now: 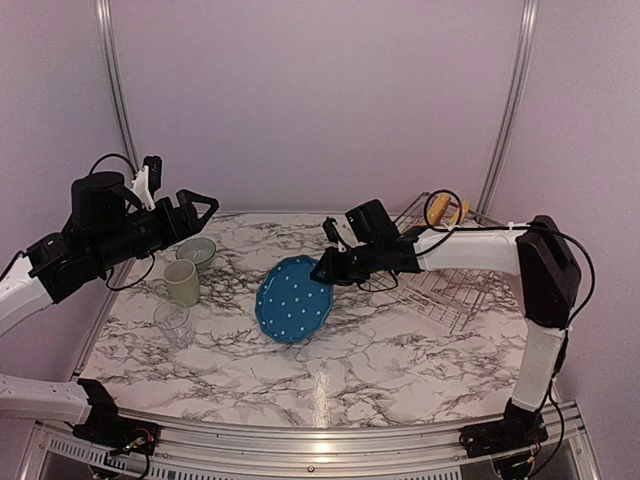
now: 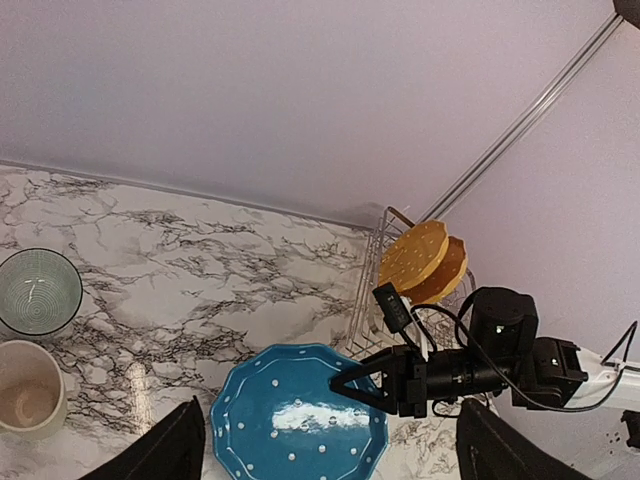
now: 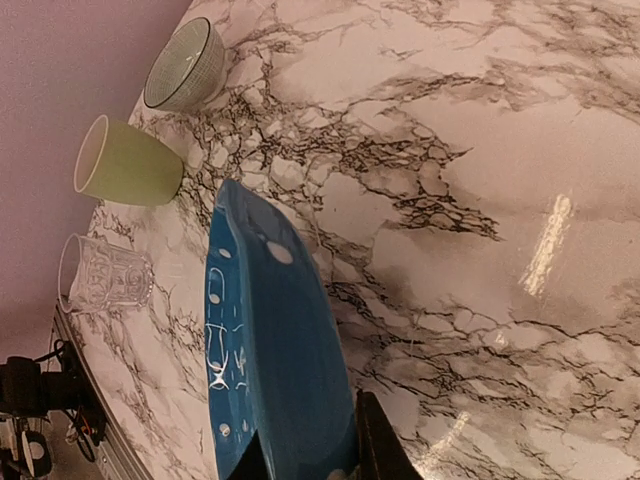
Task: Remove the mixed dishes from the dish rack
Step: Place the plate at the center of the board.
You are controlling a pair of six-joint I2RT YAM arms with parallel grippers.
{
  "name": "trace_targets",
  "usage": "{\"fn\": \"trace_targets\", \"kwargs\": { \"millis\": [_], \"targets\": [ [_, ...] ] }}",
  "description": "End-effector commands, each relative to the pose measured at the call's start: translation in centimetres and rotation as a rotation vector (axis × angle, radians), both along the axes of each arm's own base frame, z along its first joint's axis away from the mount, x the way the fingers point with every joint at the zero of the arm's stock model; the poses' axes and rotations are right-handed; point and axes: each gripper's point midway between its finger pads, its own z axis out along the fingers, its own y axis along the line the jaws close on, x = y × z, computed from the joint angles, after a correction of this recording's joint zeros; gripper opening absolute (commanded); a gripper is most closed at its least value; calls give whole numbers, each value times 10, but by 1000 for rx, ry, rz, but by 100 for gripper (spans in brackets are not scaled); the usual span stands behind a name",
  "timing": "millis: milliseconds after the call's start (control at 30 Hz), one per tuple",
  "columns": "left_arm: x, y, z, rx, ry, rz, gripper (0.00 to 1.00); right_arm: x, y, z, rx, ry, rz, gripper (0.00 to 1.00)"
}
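**Blue plate [image 3: 270, 360] pinched in right pincer [image 3: 315, 455], set-down next**

Right wrist: plate fills the near frame edge-on, with my fingers clamped on its rim. The marble table [image 3: 480, 150] is below. The mug [image 3: 125, 162], bowl [image 3: 185, 65] and glass [image 3: 105, 275] sit grouped beyond it, apart from the plate. My fingertips show at the bottom frame edge. Can't tell if the plate's low edge touches the marble.

Left wrist: left pincer [image 2: 335, 452] is spread wide and empty, and only two finger ends show at the bottom. Two yellow plates [image 2: 420, 260] stand on edge at the far end of the dish rack [image 2: 368, 295]. Mug is half cut off here and the glass is out of frame.

Top: plate is tilted, out of the rack, between it and the mug group. My read is that I'm placing the blue plate. Next move needs it lowered flat, clear of the glass, then let go. The yellow plates come after that. Part of the rack is hidden behind my right arm [image 1: 470, 245], and the yellow pair overlap there, so they are hard to separate.
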Motion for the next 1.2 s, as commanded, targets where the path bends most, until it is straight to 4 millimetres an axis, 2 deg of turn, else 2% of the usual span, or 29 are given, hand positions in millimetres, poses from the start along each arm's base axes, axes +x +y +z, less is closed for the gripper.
{"fn": "trace_targets", "kwargs": {
  "millis": [0,100,200,433,600,800,1000,1167],
  "targets": [
    [1,9,-26,69,50,38,89,4,66,60,237,-101,107,0],
    [1,6,-30,72,62,32,90,-4,89,39,222,-70,154,0],
    [1,4,-31,65,64,21,90,-12,101,23,230,-31,196,0],
    [3,0,-34,66,70,13,90,-11,103,-20,181,19,187,0],
    [4,-4,-37,65,79,0,90,-8,100,-45,131,38,159,18],
    [4,-4,-40,64,85,-1,91,-2,89,-68,38,33,122,30],
    [5,-6,-39,66,86,-4,91,3,84,-68,-8,13,110,45],
    [8,-11,-39,71,89,-17,91,7,77,-58,-67,-21,97,66]
  ]
}}
